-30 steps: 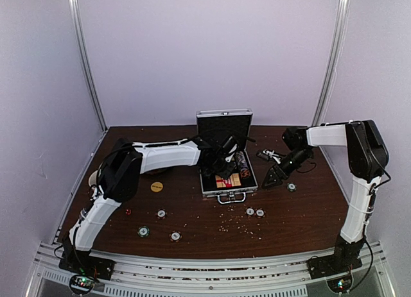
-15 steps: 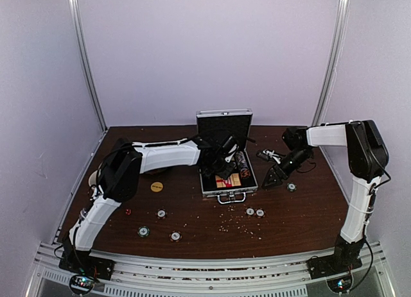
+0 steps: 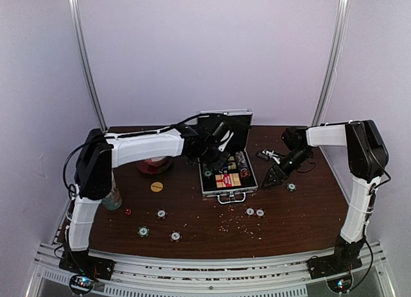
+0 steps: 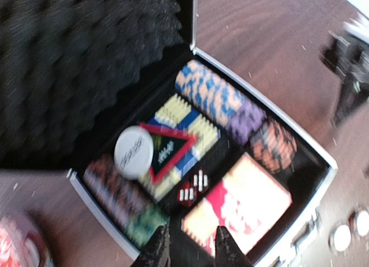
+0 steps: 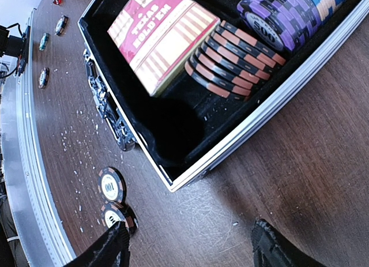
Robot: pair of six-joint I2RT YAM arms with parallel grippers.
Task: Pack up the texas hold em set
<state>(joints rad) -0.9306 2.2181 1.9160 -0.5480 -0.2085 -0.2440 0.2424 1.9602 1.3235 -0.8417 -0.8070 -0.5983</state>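
The silver case (image 3: 230, 193) stands open mid-table with its lid (image 3: 226, 120) upright. Inside lie rows of chips (image 4: 218, 95), a white disc (image 4: 134, 152), two red dice (image 4: 193, 188) and the red-yellow card box (image 4: 248, 205). My left gripper (image 3: 216, 147) hovers over the case interior, its jaws (image 4: 191, 252) slightly apart with nothing between them. My right gripper (image 3: 275, 176) sits low on the table right of the case, open (image 5: 190, 244), its left fingertip next to two loose chips (image 5: 112, 186). Other chips (image 3: 161, 213) and a yellow disc (image 3: 156, 186) lie on the table.
A red-and-white bowl (image 3: 153, 163) and a patterned cup (image 3: 113, 198) stand at the left under my left arm. A tiny red die (image 3: 128, 212) lies near the front left. Pale crumbs (image 3: 234, 223) are scattered in front of the case. White walls close in the table.
My left arm has lifted up and back out of the case, uncovering the bowl and cup, and its jaws have parted a little. The right arm has stayed put.
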